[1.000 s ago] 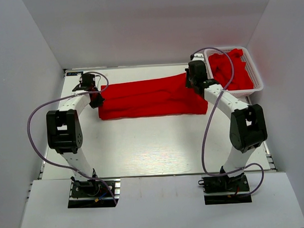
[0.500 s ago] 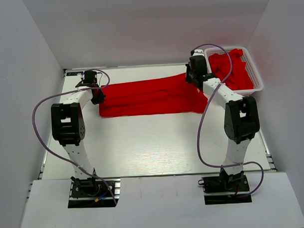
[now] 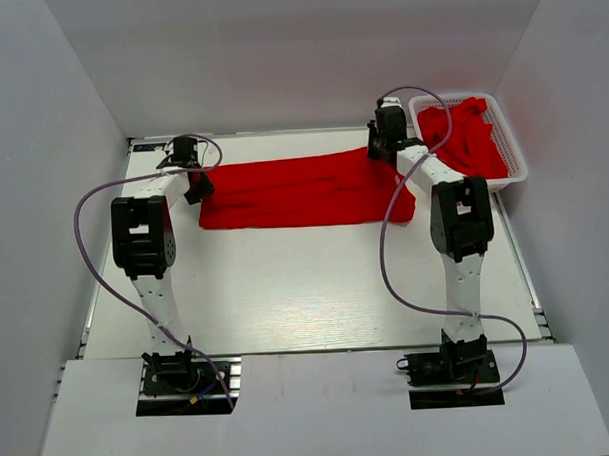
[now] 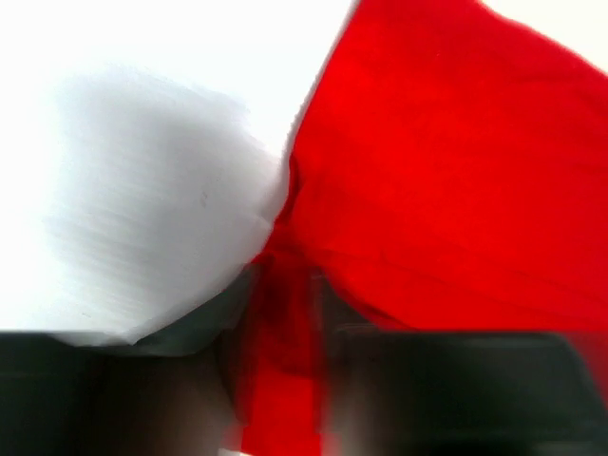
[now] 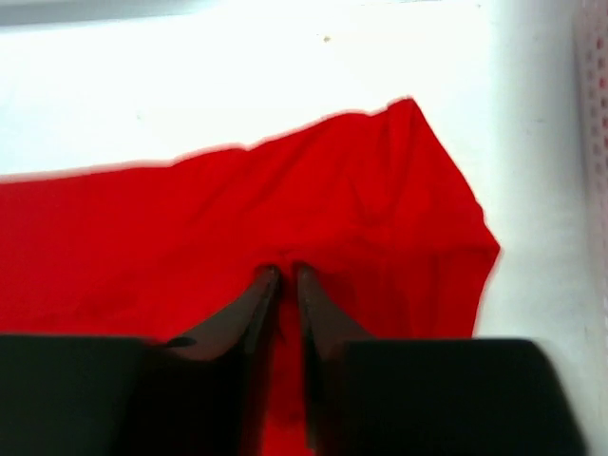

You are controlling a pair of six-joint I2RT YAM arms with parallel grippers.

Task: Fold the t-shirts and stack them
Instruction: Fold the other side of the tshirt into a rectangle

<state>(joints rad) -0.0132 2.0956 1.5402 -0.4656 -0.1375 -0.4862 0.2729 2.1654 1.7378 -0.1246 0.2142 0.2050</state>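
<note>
A red t-shirt lies flat as a long creased band across the table's far half, 9 to 3 o'clock. At 1 o'clock, just beside its right end, a white mesh basket holds heaped shirts. The left gripper meets the 9 o'clock end, cloth between blurred fingers; the right gripper, jaws narrowly parted, touches the 3 o'clock end. Whether either pinches, I cannot tell.
</note>
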